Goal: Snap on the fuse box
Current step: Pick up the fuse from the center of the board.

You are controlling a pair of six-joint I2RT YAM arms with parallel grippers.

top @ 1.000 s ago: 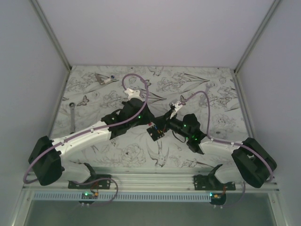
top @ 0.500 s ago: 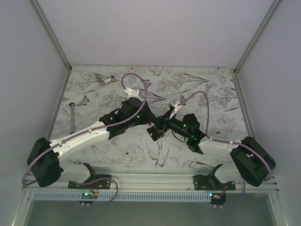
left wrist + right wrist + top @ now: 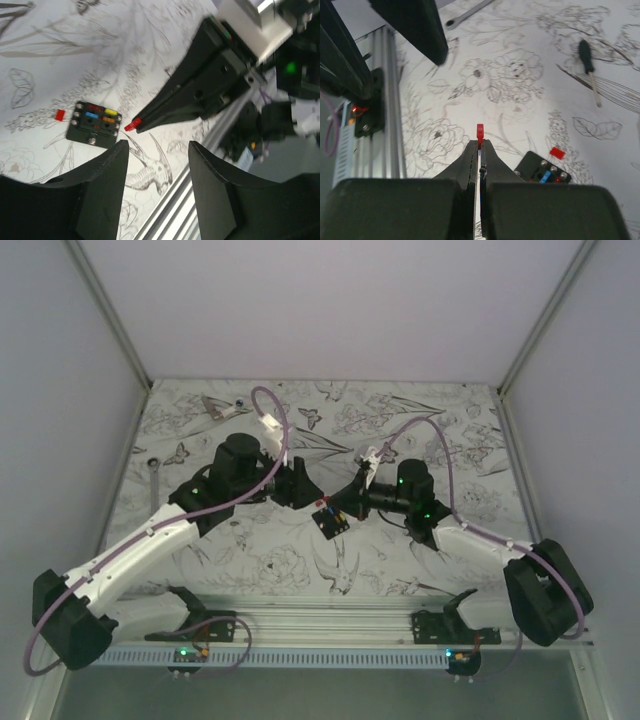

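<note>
We are seeing left arm stretching from lower left toward centre of top view, left gripper (image 3: 158,145) hanging with black fingers spread, gripping nothing. Right arm reaching in from lower right, right gripper (image 3: 480,142) pressing together on tiny red plastic fuse (image 3: 480,130). One small black square plastic fuse box (image 3: 330,521) lying flat on flower-patterned table (image 3: 280,560), mid-frame, near both grippers. We are counting two red fuses: one pinched, one loose red fuse (image 3: 59,114) just beside box. One black-handled screwdriver (image 3: 590,70), one metal wrench (image 3: 154,485).

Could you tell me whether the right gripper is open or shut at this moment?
Shut on a tiny red fuse: the right wrist view shows the right gripper closed tight, with the fuse pinched at its tip.
</note>
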